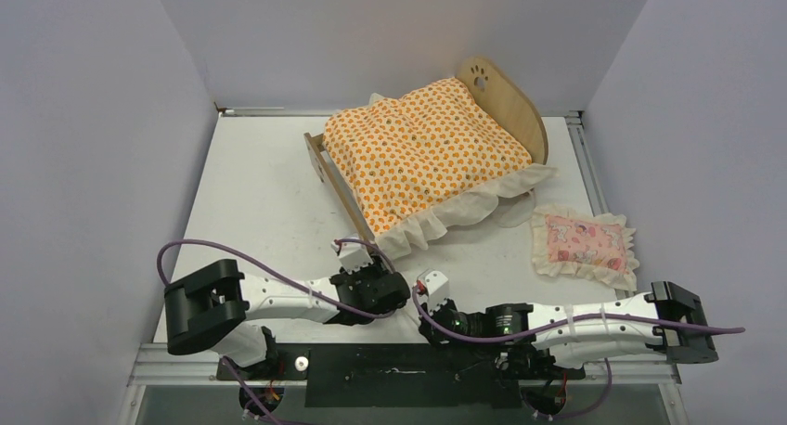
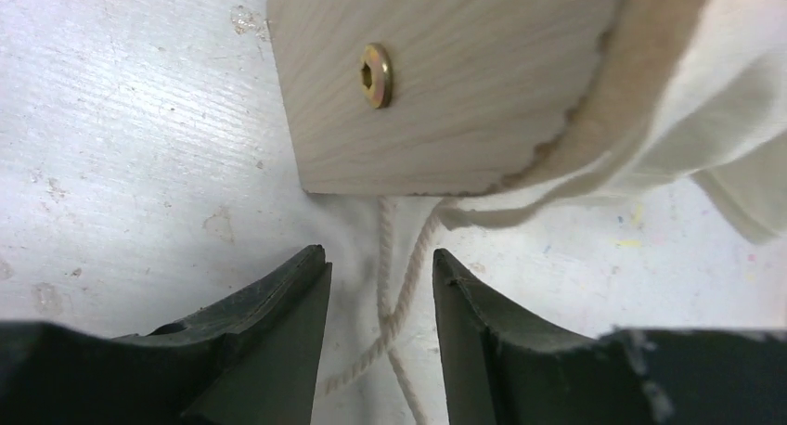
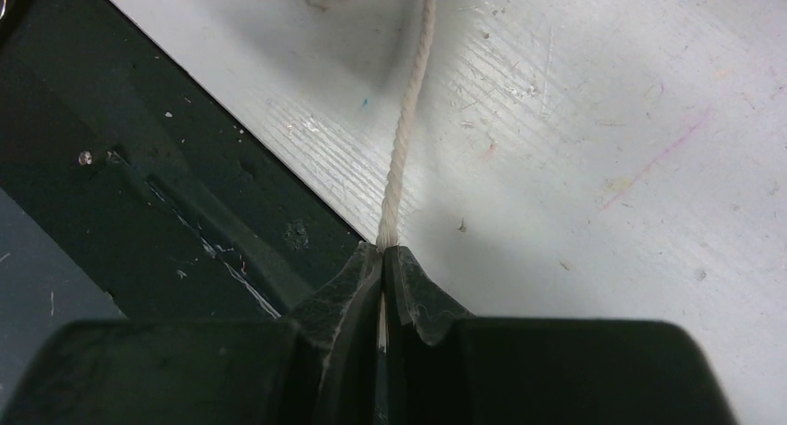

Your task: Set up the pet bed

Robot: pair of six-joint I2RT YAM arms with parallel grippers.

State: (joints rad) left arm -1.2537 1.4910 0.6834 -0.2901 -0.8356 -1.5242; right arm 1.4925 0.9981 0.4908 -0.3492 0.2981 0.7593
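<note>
The pet bed [image 1: 509, 111] stands at the back of the table, its plywood headboard with the paw cutout at the far right. The orange-patterned ruffled mattress [image 1: 422, 151] lies on it and hides the base. The pink frilled pillow [image 1: 583, 242] lies on the table to the bed's right. My left gripper [image 1: 355, 251] is open at the bed's near corner. In the left wrist view its jaws [image 2: 379, 263] straddle two crossed white cords [image 2: 394, 304] below the wooden leg [image 2: 445, 82]. My right gripper [image 1: 429, 284] is shut on a white cord [image 3: 408, 128], pinched at the fingertips [image 3: 383, 251].
The mattress's cream ruffle [image 2: 715, 119] hangs over the bed's edge onto the table. The dark mounting plate [image 3: 139, 165] runs along the table's near edge, just beside my right gripper. Walls close in the table [image 1: 260, 193] on the left, right and back.
</note>
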